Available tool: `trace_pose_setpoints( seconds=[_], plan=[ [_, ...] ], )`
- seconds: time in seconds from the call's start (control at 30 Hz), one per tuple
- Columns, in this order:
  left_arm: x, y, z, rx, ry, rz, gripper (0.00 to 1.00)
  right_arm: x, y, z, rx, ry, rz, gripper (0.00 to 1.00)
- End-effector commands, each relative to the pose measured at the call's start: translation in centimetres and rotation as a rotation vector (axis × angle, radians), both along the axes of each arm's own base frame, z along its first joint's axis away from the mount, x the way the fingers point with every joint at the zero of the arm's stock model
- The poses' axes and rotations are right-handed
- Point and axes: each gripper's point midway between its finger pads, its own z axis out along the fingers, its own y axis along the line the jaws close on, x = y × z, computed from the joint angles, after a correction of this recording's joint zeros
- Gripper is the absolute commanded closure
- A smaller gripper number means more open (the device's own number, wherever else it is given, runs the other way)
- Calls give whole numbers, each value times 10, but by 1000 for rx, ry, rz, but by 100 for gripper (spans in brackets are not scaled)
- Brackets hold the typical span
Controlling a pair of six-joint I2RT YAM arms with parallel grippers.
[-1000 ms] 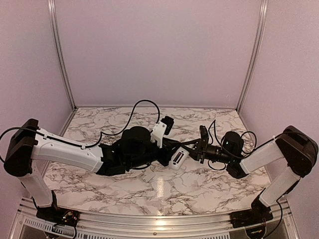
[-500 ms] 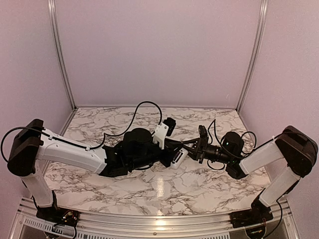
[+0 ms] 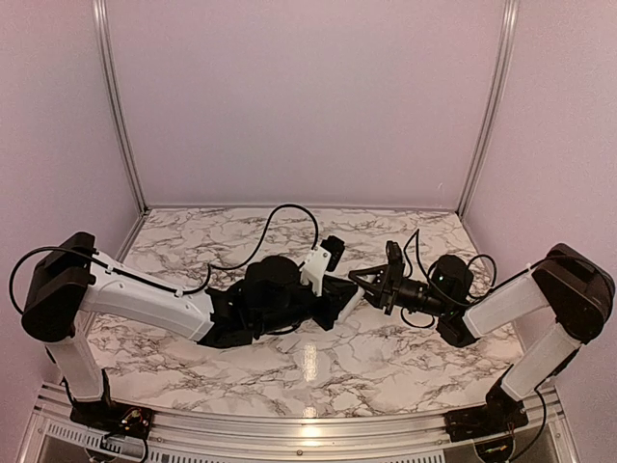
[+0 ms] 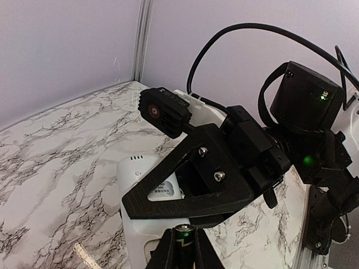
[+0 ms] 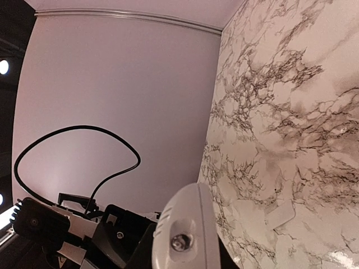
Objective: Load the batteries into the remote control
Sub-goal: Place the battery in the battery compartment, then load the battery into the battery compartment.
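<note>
Tips of the left pincer (image 4: 183,256) are closed on a dark battery (image 4: 184,231), which is seen end-on in the left wrist view with a green ring around its end. The battery is held just beside the near end of the remote control (image 4: 137,178); whether the two touch cannot be told.

The remote control is white, and a pale label (image 4: 164,190) is turned toward the left wrist camera. It is clamped across its middle by the right pincer (image 3: 359,285), which is closed on it (the black triangular frame of that pincer lies across the white body and hides much of it). A small black wrist camera (image 4: 162,112) is mounted above the frame, and a black cable (image 4: 235,32) is looped behind it.

From above, both arms are seen meeting over the middle of the marble counter (image 3: 289,367), the left one stretched in from the left and the right one bent in from the right. The counter is enclosed by plain lilac walls (image 3: 308,96).
</note>
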Motion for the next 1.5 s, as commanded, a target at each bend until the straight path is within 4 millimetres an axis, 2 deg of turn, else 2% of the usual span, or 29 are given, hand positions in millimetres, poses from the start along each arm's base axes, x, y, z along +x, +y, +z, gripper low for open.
trace_pose_setpoints(
  seconds=[0.0, 0.13, 0.43, 0.77, 0.87, 0.93, 1.0, 1.17, 1.27, 1.47],
  plan=[
    [-3, -3, -9, -1, 5, -1, 88, -3, 1, 24, 65, -64, -2, 100],
    [-1, 0, -15, 13, 7, 12, 86, -3, 0, 26, 68, -67, -2, 100],
    [-2, 9, -10, 23, 2, 28, 66, -3, 0, 21, 47, -69, -4, 100],
    [-3, 22, 26, -9, -27, 38, 35, -7, 5, 10, -12, -99, 35, 100],
    [-7, 28, 38, -1, -16, 10, 30, -9, 6, 4, -48, -121, 51, 100],
    [-13, 31, 39, 26, 4, -41, 30, -10, 8, 2, -70, -140, 66, 100],
    [-28, 33, 36, 93, -26, -151, 30, -12, 11, 0, -90, -159, 93, 100],
    [-58, 51, 13, 315, -185, -361, 38, -18, 21, -1, -119, -192, 189, 100],
    [-71, 61, 10, 358, -287, -440, 43, -22, 27, -5, -138, -198, 249, 100],
    [-81, 66, 4, 409, -406, -527, 51, -38, 45, -12, -188, -224, 354, 100]
  ],
)
